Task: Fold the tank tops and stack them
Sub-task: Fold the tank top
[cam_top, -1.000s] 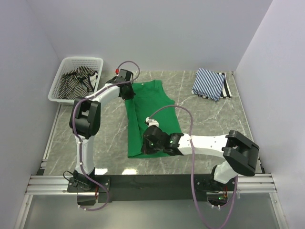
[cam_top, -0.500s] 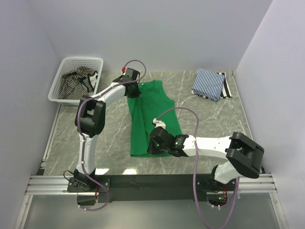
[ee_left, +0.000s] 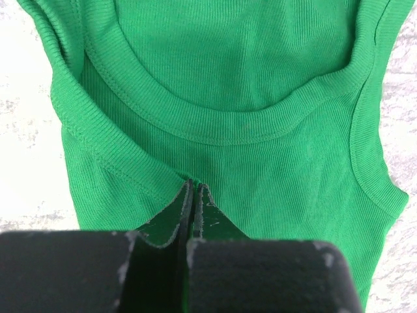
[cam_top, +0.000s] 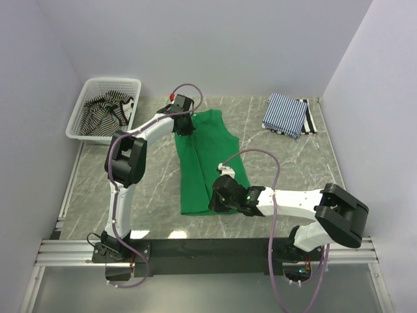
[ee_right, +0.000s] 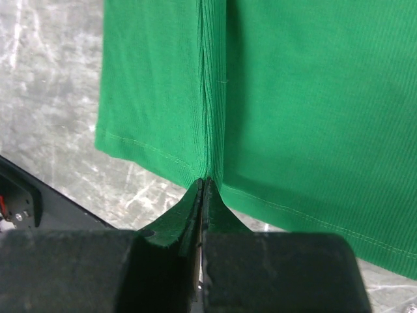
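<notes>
A bright green tank top [cam_top: 228, 153] lies lengthways on the table's middle, its left side lifted into a fold. My left gripper [cam_top: 185, 126] is shut on its far left shoulder edge beside the neckline [ee_left: 215, 127]; the fingertips [ee_left: 203, 195] pinch the cloth. My right gripper [cam_top: 220, 199] is shut on the near hem [ee_right: 156, 153], where the cloth bunches into a ridge between the pads [ee_right: 189, 208]. A folded blue-and-white striped tank top [cam_top: 285, 113] lies at the far right, and a black-and-white striped edge [cam_top: 311, 119] shows from under it.
A white mesh basket [cam_top: 111, 81] stands at the far left and holds black-and-white striped cloth [cam_top: 104, 112]. Walls close in the left, back and right sides. The black rail with the arm bases [cam_top: 208, 249] runs along the near edge.
Both grippers have moved to the right with the green top's left edge, so that side folds over towards the middle and the top looks narrower.
</notes>
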Robot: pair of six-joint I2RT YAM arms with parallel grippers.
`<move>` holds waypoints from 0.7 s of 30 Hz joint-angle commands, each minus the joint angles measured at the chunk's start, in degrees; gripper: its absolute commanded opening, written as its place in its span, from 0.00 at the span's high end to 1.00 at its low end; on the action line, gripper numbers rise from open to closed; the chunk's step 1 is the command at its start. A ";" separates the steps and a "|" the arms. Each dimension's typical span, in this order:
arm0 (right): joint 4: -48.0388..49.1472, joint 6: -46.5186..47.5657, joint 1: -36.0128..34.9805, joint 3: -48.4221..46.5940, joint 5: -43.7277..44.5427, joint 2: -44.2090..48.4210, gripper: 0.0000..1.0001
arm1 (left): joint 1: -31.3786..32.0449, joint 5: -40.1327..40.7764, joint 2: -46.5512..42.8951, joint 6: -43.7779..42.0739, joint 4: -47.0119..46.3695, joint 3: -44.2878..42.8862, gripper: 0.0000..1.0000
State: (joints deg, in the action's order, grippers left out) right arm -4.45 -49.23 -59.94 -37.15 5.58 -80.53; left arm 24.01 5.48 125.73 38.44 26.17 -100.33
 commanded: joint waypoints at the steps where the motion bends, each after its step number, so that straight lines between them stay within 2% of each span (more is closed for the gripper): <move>1: 1.55 -1.04 0.18 1.37 1.27 1.43 1.00 | 0.60 0.85 1.00 0.41 -1.65 -2.76 0.99; 21: 3.22 -2.97 -1.05 4.10 1.97 1.78 1.00 | 3.06 1.03 1.18 -0.99 -3.06 -0.74 0.99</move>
State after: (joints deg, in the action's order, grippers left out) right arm -2.17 -51.40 -60.14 -33.30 6.00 -80.44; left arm 26.37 5.50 127.48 38.24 25.65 -100.62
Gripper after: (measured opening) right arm 0.009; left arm 0.024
